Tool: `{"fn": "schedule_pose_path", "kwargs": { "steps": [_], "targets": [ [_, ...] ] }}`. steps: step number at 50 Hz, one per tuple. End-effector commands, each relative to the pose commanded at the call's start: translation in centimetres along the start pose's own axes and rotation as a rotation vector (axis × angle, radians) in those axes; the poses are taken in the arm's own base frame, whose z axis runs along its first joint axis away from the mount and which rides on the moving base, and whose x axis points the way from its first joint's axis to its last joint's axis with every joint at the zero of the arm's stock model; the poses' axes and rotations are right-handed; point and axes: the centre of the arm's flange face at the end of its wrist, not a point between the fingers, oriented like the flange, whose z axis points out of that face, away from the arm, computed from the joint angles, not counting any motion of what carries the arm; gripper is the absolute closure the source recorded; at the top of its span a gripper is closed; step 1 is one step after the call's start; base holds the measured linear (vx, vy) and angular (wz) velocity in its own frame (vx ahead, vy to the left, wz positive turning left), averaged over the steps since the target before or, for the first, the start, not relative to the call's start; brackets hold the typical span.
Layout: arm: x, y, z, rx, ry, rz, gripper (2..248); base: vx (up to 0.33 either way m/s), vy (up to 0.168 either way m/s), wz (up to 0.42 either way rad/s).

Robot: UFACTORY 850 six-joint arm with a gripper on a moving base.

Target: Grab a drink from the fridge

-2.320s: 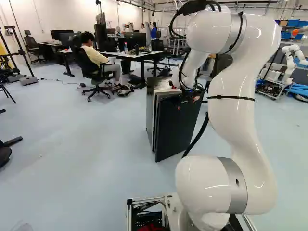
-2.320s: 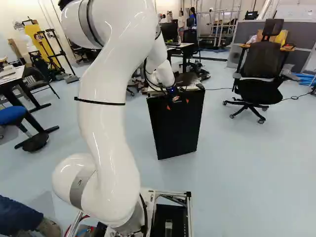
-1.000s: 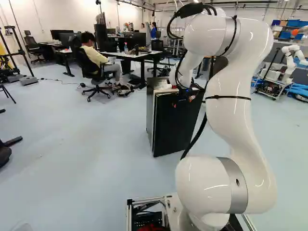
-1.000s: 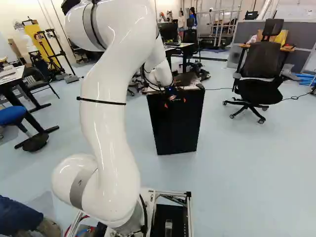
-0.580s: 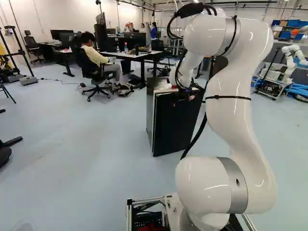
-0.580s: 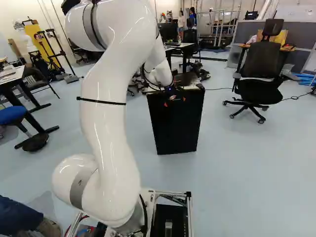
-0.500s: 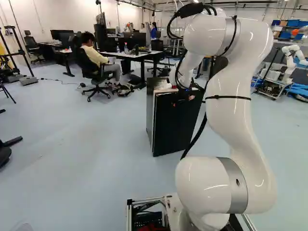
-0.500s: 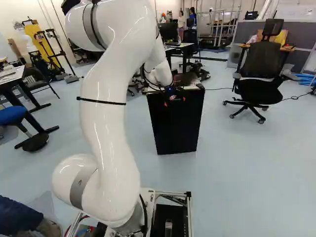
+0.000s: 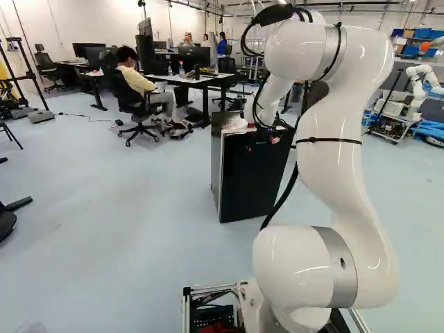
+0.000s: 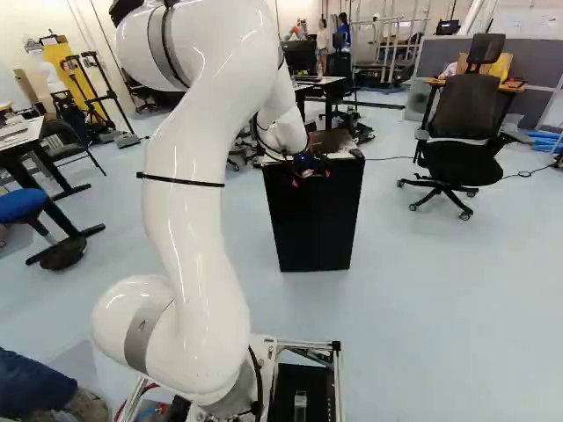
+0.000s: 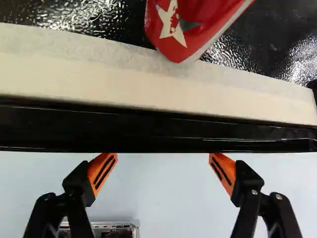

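Note:
Over the near top edge of the black fridge (image 10: 312, 224), the gripper (image 10: 310, 174) reaches down at the front. In the left base view the fridge door (image 9: 251, 179) lies against or almost against the cabinet. The wrist view shows the gripper (image 11: 162, 157) open, its orange pads (image 11: 102, 173) wide apart just off the door's front edge (image 11: 158, 130), with nothing between them. A pale strip (image 11: 124, 74) runs behind that edge. The fridge's inside is hidden, and no drink shows.
A red packet with a star (image 11: 181, 22) lies on the fridge's dark top. An empty office chair (image 10: 466, 145) stands right of the fridge. Behind it are desks (image 9: 198, 80) and a seated person. Another robot (image 9: 418, 87) is at the far right.
The door, ajar in the earliest left base view, has swung in toward the cabinet, moving slightly even in the last half second. The arm has shifted a little; the base has not moved.

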Motion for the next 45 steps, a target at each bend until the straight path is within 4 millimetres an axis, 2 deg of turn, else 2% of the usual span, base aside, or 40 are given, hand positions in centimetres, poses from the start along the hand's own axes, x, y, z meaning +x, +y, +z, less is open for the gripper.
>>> {"fn": "schedule_pose_path", "kwargs": {
  "steps": [14, 45],
  "targets": [
    [-0.3, 0.0, -0.2, 0.001, -0.004, 0.001, 3, 0.0, 0.0, 0.0],
    [-4.5, -1.1, -2.8, 0.016, -0.016, 0.005, 3, 0.0, 0.0, 0.0]
  ]
}}
